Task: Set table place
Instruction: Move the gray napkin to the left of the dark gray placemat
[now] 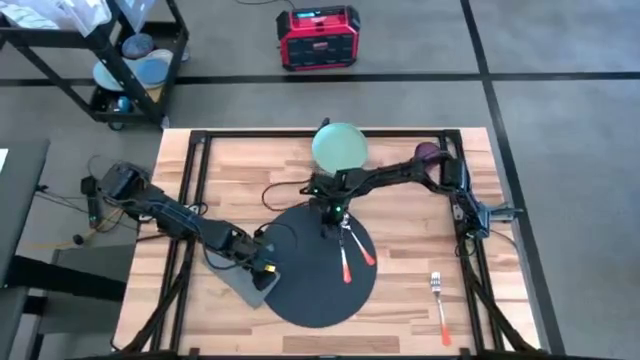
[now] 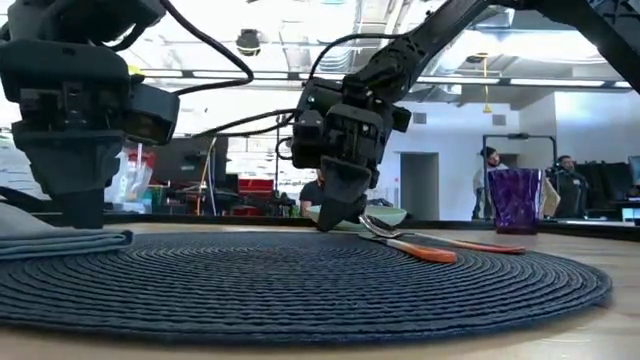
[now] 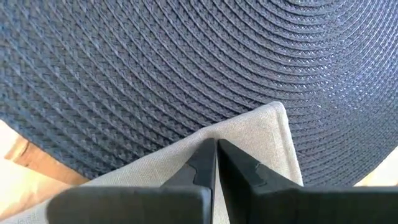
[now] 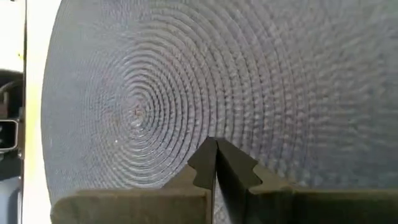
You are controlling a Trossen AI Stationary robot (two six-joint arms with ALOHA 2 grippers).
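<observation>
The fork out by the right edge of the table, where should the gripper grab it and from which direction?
Grip the fork mid-handle on its orange part, from straight above, fingers straddling the handle. It lies flat on the bare table, tines toward the far side, nothing crowding it.

We see bright ceiling strip lights [image 2: 560, 82] glaring in the low view; soft shadows, tabletop [image 1: 400, 300] evenly lit.

We see a light-wood plank tabletop [image 1: 400, 300] edged with thin black metal framing. On it, toward the near middle, lies a large round placemat [image 1: 310, 290], dark blue-grey and woven in concentric rings. It lies flat, its near rim close to the tabletop's front edge, and its weave fills both wrist views.
</observation>
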